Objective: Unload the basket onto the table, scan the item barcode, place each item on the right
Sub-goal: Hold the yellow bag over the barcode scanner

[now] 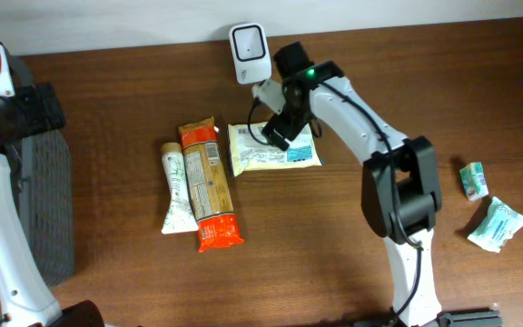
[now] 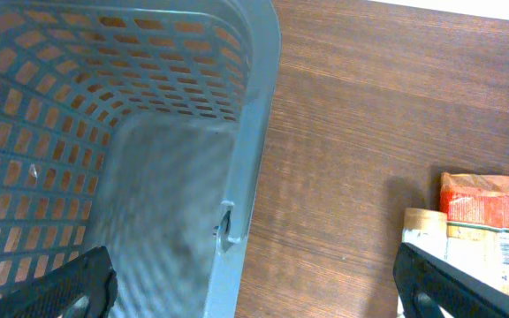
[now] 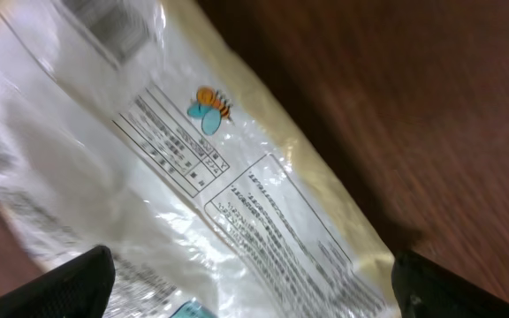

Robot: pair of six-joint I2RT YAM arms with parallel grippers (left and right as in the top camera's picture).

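The item, a cream plastic packet with printed text and a small bee picture, lies flat on the wooden table below the white scanner. My right gripper hovers right over the packet. In the right wrist view the packet fills the frame, and the right gripper stands open, with a black fingertip at each lower corner and nothing pinched. A blurred dark striped patch shows near the packet's top end. My left gripper is open over the rim of a grey basket.
The grey basket stands at the table's left side. A white tube and a long orange packet lie left of the cream packet. A small green box and a teal-white pouch sit at the far right.
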